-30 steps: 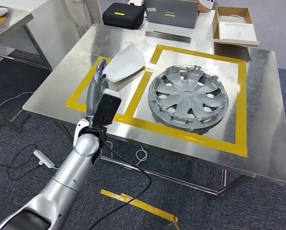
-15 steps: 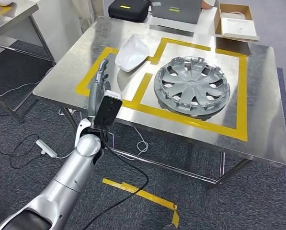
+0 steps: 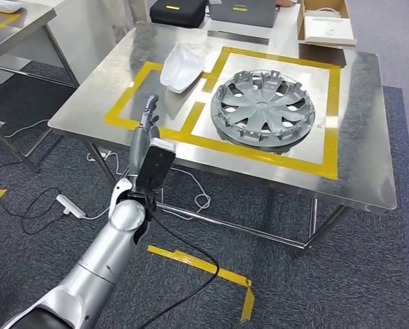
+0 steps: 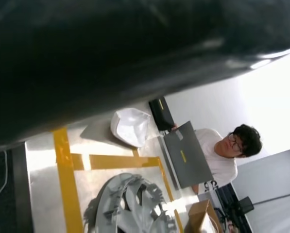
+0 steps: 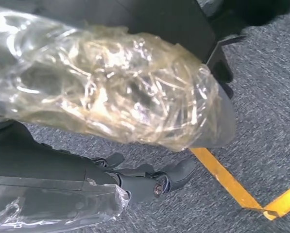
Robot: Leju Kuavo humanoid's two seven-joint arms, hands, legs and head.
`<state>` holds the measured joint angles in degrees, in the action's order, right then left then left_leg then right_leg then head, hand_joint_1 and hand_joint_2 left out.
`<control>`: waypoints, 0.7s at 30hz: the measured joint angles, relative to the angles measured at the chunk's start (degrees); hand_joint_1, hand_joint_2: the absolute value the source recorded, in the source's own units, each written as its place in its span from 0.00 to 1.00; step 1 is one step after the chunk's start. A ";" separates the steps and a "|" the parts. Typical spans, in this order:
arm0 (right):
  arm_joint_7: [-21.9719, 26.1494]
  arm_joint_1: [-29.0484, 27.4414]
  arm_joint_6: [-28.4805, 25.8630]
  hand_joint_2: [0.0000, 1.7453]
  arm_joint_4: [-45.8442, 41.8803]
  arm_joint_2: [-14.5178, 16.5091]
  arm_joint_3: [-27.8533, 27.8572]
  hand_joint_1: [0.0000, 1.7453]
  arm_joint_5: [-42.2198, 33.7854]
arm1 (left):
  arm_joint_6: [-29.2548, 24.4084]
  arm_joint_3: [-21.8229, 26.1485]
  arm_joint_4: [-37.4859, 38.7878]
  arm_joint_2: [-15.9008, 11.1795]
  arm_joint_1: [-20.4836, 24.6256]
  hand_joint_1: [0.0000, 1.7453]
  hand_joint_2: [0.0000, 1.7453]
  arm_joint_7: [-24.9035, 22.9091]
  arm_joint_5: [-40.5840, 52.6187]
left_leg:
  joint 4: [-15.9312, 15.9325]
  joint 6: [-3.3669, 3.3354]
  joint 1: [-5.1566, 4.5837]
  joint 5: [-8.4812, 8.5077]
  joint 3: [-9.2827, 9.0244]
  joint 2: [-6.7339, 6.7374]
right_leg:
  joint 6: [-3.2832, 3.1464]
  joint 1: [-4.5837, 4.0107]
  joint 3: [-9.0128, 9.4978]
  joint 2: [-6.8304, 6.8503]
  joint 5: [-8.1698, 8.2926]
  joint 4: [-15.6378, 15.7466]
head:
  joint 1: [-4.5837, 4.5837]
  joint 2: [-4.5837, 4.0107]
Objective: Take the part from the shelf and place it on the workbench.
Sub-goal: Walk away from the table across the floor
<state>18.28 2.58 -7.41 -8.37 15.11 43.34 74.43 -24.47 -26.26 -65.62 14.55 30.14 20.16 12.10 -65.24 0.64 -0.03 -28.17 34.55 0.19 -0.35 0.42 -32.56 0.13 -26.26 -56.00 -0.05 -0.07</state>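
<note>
One workbench fills the upper half of the head view; on it lie one grey wheel cover, right of centre inside the yellow tape, and one white part at upper centre-left, so the placing step looks done. The one left hand stands at the bench's near edge, fingers straight, apart and empty; next it likely needs to draw clear without brushing the edge. The right hand hangs over carpet beside crinkled plastic; I cannot tell its grip.
</note>
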 joint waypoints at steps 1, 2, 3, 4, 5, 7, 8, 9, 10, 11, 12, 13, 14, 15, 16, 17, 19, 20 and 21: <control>0.08 -0.03 -0.34 0.00 0.00 0.03 0.03 0.00 -0.59 | 0.61 -0.28 -0.51 0.14 -1.11 0.00 0.00 0.33 -1.40 | 3.91 -0.36 -0.11 0.42 -2.55 0.00 | 0.19 -0.07 -0.21 -0.04 0.16 -0.14 | -0.03 0.00; 0.21 -0.09 -0.81 0.00 0.00 0.07 0.13 0.00 -1.36 | 1.24 -0.57 -1.17 0.33 -2.85 0.00 0.00 0.90 -3.32 | 6.75 -0.69 -0.23 0.38 -4.30 -0.01 | 0.43 -0.12 -0.35 -0.07 0.33 -0.25 | -0.04 0.00; 0.37 -0.17 -1.31 0.00 0.00 0.10 0.35 0.00 -2.20 | 1.72 -0.93 -1.88 0.54 -5.20 0.00 0.00 1.76 -5.40 | 8.38 -0.98 -0.34 0.01 -5.23 -0.01 | 0.70 -0.16 -0.49 -0.10 0.49 -0.32 | -0.04 0.00; 0.57 -0.27 -1.76 0.00 0.00 0.12 0.65 0.00 -2.97 | 1.93 -1.37 -2.55 0.74 -7.96 0.00 0.00 2.81 -7.38 | 8.93 -1.21 -0.40 -0.16 -5.38 -0.01 | 1.01 -0.19 -0.60 -0.13 0.69 -0.35 | -0.07 0.00; 0.77 -0.38 -2.20 0.00 0.01 0.14 1.03 0.00 -3.64 | 1.95 -1.87 -3.21 0.87 -10.74 0.00 0.00 3.84 -9.16 | 9.22 -1.52 -0.28 -0.15 -5.31 0.02 | 1.32 -0.19 -0.81 -0.14 0.70 -0.41 | -0.04 0.00; 1.22 -0.59 -2.96 0.00 0.03 0.16 1.75 0.00 -4.60 | 1.84 -2.93 -4.40 1.00 -15.41 0.00 0.00 5.20 -11.92 | 9.61 -2.24 0.00 0.19 -5.02 0.08 | 1.91 -0.20 -2.01 -0.12 -0.90 -2.30 | -0.25 0.00; 1.43 -0.66 -3.34 0.00 0.06 0.17 2.08 0.00 -5.00 | 1.78 -3.45 -4.93 0.94 -17.11 0.00 0.00 5.47 -13.29 | 9.74 -2.56 0.11 0.45 -4.82 0.12 | 2.13 -0.17 -3.26 -0.12 -2.67 -4.96 | -0.41 0.00; 1.60 -0.74 -3.61 0.00 0.12 0.17 2.37 0.00 -5.32 | 1.78 -3.93 -5.31 0.79 -18.45 0.00 0.00 5.53 -14.58 | 9.71 -2.76 0.04 0.63 -4.56 0.15 | 2.32 -0.13 -4.87 -0.10 -4.79 -8.72 | -0.60 0.00; 1.73 -0.83 -3.86 0.00 0.20 0.17 2.65 0.00 -5.64 | 1.78 -4.37 -5.56 0.62 -19.62 0.00 0.00 5.54 -15.77 | 9.69 -2.87 -0.05 0.77 -4.33 0.19 | 2.45 -0.09 -6.57 -0.10 -6.74 -12.85 | -0.75 0.00; 1.85 -0.94 -4.06 0.00 0.29 0.17 2.91 0.00 -5.90 | 1.76 -4.74 -5.72 0.43 -20.68 0.00 0.00 5.54 -16.84 | 9.67 -2.92 -0.15 0.90 -4.15 0.24 | 2.52 -0.07 -7.84 -0.10 -7.93 -16.08 | -0.77 0.00; 1.95 -1.07 -4.23 0.00 0.37 0.17 3.13 0.00 -6.12 | 1.74 -5.09 -5.81 0.26 -21.63 0.00 0.00 5.54 -17.60 | 9.64 -2.92 -0.25 1.00 -4.01 0.29 | 2.52 -0.07 -8.19 -0.08 -8.10 -17.47 | -0.77 0.00; 2.02 -1.19 -4.38 0.00 0.43 0.17 3.33 0.00 -6.27 | 1.72 -5.41 -5.90 0.11 -22.38 0.00 0.00 5.54 -18.13 | 9.63 -2.90 -0.34 1.07 -3.95 0.33 | 2.43 -0.07 -7.42 -0.07 -7.21 -16.58 | -0.77 0.00; 2.08 -1.28 -4.51 0.00 0.46 0.17 3.54 0.00 -6.36 | 1.69 -5.64 -6.01 -0.01 -22.89 0.00 0.00 5.54 -18.48 | 9.61 -2.88 -0.40 1.12 -3.94 0.35 | 2.26 -0.08 -5.53 -0.05 -5.49 -13.47 | -0.76 0.00; 2.13 -1.34 -4.65 0.00 0.49 0.17 3.72 0.00 -6.42 | 1.68 -5.83 -6.10 -0.08 -23.17 0.00 0.00 5.55 -18.65 | 9.57 -2.84 -0.46 1.14 -3.96 0.35 | 2.01 -0.11 -3.06 0.01 -3.62 -9.18 | -0.77 0.00; 2.19 -1.37 -4.76 0.00 0.51 0.17 3.85 0.00 -6.45 | 1.65 -5.92 -6.18 -0.13 -23.28 0.00 0.00 5.57 -18.73 | 9.45 -2.72 -0.61 1.14 -3.90 0.34 | 1.76 -0.18 -0.70 0.07 -2.35 -5.13 | -0.77 0.00; 2.25 -1.39 -4.85 0.00 0.55 0.17 3.96 0.00 -6.49 | 1.57 -5.98 -6.22 -0.16 -23.35 0.00 0.00 5.61 -18.74 | 9.32 -2.53 -0.74 1.20 -3.75 0.34 | 1.54 -0.25 0.96 0.12 -1.67 -2.17 | -0.74 0.00; 2.33 -1.53 -4.98 0.00 0.67 0.18 4.14 0.00 -6.60 | 1.27 -6.12 -6.22 -0.31 -23.58 0.00 0.00 5.74 -18.73 | 9.09 -1.99 -0.91 1.41 -3.33 0.43 | 1.18 -0.40 1.87 0.04 -1.69 -0.34 | -0.69 0.00; 2.34 -1.62 -5.03 0.00 0.75 0.19 4.25 0.00 -6.66 | 1.12 -6.17 -6.22 -0.39 -23.72 0.00 0.00 5.81 -18.73 | 9.02 -1.72 -0.90 1.49 -3.18 0.49 | 0.94 -0.34 1.73 -0.03 -1.58 -0.22 | -0.66 0.00; 2.36 -1.71 -5.07 0.00 0.81 0.23 4.34 0.00 -6.72 | 1.01 -6.20 -6.21 -0.48 -23.83 0.00 0.00 5.87 -18.73 | 8.77 -1.43 -0.87 1.22 -3.03 0.47 | 0.65 -0.23 1.68 -0.07 -1.38 -0.08 | -0.65 0.00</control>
<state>20.64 0.87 -12.49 -7.56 15.34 47.68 67.72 -23.45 -32.45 -71.82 14.07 6.31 26.04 -6.63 -56.47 -0.79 -0.90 -26.95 31.52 0.66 0.29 0.19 -30.88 0.07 -27.63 -56.08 -0.70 -0.07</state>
